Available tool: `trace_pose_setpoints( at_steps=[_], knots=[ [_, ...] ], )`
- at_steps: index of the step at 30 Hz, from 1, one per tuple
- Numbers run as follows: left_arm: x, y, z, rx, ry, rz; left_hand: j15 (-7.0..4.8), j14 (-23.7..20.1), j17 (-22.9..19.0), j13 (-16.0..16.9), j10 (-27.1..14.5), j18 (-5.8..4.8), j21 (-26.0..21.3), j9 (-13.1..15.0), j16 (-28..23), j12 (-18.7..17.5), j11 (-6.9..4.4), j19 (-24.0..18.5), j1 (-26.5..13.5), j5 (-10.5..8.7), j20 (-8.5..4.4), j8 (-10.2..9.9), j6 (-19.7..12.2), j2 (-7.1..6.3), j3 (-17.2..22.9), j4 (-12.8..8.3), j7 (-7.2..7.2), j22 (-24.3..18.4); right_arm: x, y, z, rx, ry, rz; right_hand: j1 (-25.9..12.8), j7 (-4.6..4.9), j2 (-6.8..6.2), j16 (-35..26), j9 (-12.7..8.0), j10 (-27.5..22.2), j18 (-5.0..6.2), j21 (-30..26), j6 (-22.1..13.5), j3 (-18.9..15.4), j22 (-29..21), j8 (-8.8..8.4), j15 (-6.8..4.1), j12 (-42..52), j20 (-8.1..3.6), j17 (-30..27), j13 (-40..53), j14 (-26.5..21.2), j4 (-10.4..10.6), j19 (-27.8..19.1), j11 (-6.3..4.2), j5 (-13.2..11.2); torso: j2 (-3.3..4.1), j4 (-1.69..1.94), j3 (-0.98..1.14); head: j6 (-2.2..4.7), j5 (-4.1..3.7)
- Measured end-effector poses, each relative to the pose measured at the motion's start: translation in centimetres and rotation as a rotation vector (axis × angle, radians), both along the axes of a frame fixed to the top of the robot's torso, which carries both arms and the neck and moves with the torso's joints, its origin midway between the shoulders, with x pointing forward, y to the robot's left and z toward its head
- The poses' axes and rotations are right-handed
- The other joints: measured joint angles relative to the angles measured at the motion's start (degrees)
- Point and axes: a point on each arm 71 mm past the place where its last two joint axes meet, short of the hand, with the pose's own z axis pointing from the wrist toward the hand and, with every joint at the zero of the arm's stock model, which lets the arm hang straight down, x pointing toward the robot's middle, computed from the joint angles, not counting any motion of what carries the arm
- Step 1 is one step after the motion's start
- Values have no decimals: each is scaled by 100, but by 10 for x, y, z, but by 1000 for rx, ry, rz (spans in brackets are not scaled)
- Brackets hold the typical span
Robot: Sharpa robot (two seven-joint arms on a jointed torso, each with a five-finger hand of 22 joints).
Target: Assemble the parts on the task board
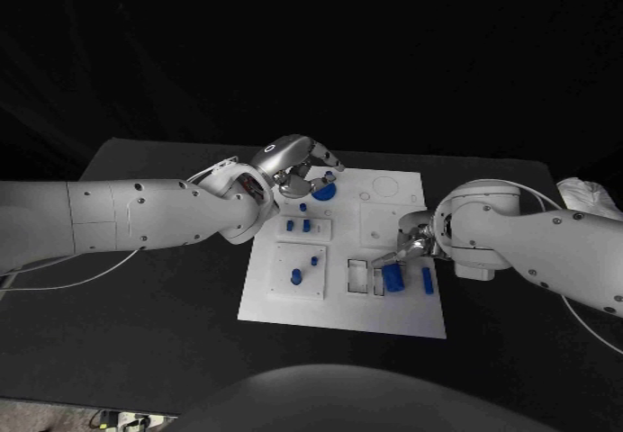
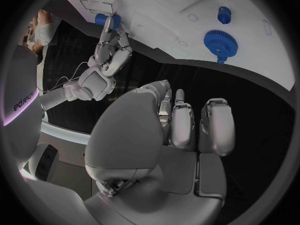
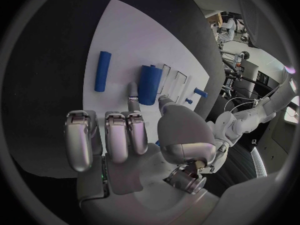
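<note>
Board's plain white (image 1: pixel 390 297) sitting on a black counter (image 1: pixel 169 315). All the little parts are blue: the gear (image 1: pixel 325 192), the fat cylinder (image 1: pixel 394 278), the skinny rod (image 1: pixel 428 280). Both hands are silver (image 1: pixel 302 166) (image 1: pixel 406 249) on white arms.

head camera overhead, wrist cameras close, sharing task board (image 1: pixel 390 193)

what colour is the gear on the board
Blue. The gear shows best in the left wrist view, on the white board.
</note>
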Motion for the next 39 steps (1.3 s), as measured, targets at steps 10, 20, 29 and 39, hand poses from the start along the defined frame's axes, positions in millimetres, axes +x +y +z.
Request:
trace_pose_setpoints(
  at_steps=[10, 20, 29, 39],
  knots=[
    [0, -2, 0, 0, 3, -4, 0, 0, -8, 0, 0, 0, 0, 21, 0, 0, 0, 0, 0, 0, 0, 23, 62, 0, 0, 0, 61, 0, -2, 1, -3, 11, 12, -23, 723, -17, -188, 0, 262, 10, 0, -100, 58, 355, 0, -23, -88, 0, -104, 0, -1, 5, -548, 1, -85, 2329, -1, 1, 0, 0, 8],
    [0, -2, -1, 1, 5, -5, 0, 0, -7, 0, 0, 0, 0, 27, 0, 0, 0, 0, 0, 0, 0, 23, 82, 0, 0, 0, 82, 0, -4, -2, -6, 14, 17, -50, 788, -25, -254, 0, 1241, 18, 1, -238, -2, 524, -1, 398, -144, 0, -145, -1, -1, 21, -377, 1, -145, 3045, -4, 2, 0, 0, 17],
    [0, -2, -1, 1, 6, -5, 0, 0, -7, 0, 0, 0, 0, 26, 0, 0, 0, 0, 0, 0, 0, 45, 103, 0, 0, 0, 102, 0, -6, -15, -5, 52, 3, -97, 751, -13, -221, 0, 1605, 8, 11, -352, -110, 587, -2, 522, -164, 0, -144, -1, -1, 1, -314, 0, -157, 3047, -3, 1, 1, 0, 57],
    [1, -2, -1, 3, 7, -4, 0, 0, -13, 0, 21, 0, 0, 32, -22, 0, 21, 0, 16, 0, 0, 45, 103, -17, 0, 0, 102, 0, 1, -23, 17, 129, -1, -178, 615, -7, -223, 0, 1805, 0, 90, -482, -159, 627, -2, 522, -164, 0, -144, 4, -2, 0, -274, 1, -166, 3280, -10, -1, -6, 0, 48]
  ],
)
